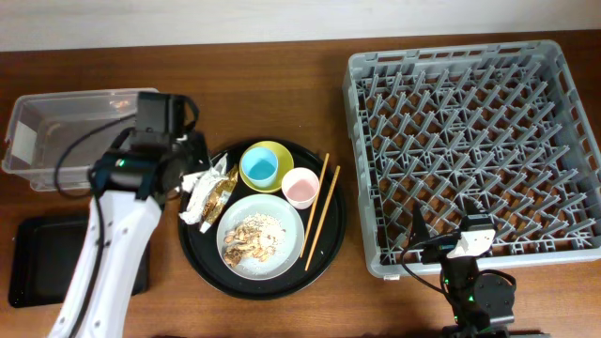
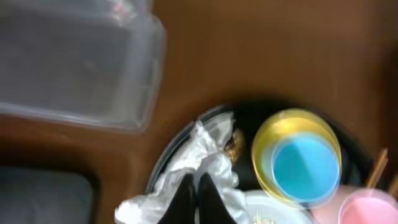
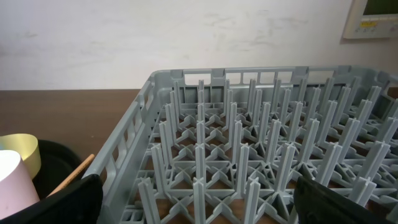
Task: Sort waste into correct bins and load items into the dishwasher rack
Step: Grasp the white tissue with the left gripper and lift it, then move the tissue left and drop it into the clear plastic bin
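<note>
Evidently waste-sorting is in hand: the left gripper (image 2: pixel 198 198) is pinched shut on the crumpled white napkin (image 2: pixel 202 155) at the round black tray's (image 1: pixel 202 263) nine-o'clock rim, though blur hides how deep the bite is. Next, lift it free of the gold wrapper (image 1: pixel 221 192) and carry it toward ten o'clock, to the clear tub (image 1: pixel 28 169). The right gripper (image 3: pixel 199 205) gapes empty at the dishwasher rack's (image 1: pixel 371 258) six-o'clock edge.

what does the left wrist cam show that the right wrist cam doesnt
Only the left wrist view: the clear plastic tub, the light blue cup, and the left gripper, jaws shut on the crumpled white napkin. Only the right wrist view: the dishwasher rack with its upright pegs, and a pale wall behind. Both: the yellow bowl, the pink cup, a chopstick and the round black tray.
</note>
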Action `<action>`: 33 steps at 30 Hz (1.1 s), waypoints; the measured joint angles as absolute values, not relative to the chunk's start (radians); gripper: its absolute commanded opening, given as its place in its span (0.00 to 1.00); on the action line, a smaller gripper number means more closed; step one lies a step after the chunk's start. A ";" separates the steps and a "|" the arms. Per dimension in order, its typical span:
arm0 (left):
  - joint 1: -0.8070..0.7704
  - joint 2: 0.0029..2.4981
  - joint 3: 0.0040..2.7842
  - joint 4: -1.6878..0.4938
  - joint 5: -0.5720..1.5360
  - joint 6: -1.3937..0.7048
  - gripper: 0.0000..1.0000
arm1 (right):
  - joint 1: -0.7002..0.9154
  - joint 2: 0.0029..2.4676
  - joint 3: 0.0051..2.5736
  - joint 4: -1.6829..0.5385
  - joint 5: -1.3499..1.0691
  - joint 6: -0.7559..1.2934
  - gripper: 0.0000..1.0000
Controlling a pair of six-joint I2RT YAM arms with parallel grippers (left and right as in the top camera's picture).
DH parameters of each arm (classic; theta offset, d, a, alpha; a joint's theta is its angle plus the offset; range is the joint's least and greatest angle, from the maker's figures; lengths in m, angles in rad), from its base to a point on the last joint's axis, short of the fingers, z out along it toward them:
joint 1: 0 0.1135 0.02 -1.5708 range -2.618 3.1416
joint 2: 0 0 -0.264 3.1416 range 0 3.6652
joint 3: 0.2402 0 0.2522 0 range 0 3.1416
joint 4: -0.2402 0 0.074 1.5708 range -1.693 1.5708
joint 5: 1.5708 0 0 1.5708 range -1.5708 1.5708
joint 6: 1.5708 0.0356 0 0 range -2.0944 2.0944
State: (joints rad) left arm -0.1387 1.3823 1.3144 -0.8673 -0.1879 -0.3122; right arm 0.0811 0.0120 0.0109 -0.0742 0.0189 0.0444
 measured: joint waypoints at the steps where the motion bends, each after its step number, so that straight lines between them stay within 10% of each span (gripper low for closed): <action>1: -0.136 1.369 1.316 -0.836 -0.221 -0.321 0.01 | 0.081 0.012 0.011 -0.075 0.019 0.044 0.98; 10: 0.112 1.418 1.320 -0.363 -0.505 -0.363 0.03 | 0.081 0.012 0.011 -0.074 0.019 0.044 0.98; 13: 0.202 1.525 1.322 -0.319 -0.526 -0.368 0.53 | 0.081 0.012 0.011 -0.075 0.019 0.044 0.98; 16: 0.251 1.679 1.321 -0.300 -0.531 -0.344 0.74 | 0.081 0.012 0.011 -0.074 0.019 0.044 0.98; 22: 0.237 1.658 1.320 -0.368 -0.482 -0.331 0.74 | 0.081 0.012 0.011 -0.074 0.019 0.044 0.98; 29: 0.147 1.431 1.325 -0.716 0.236 -0.320 0.72 | 0.081 0.012 0.011 -0.074 0.019 0.044 0.98; 33: -0.010 1.453 1.324 -0.879 0.336 -0.220 0.52 | 0.081 0.012 0.011 -0.075 0.019 0.044 0.98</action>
State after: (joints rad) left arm -0.0101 1.4532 1.3239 -0.8795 0.3363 -0.2195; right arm 0.0811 0.0120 0.0109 -0.0746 0.0189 0.0441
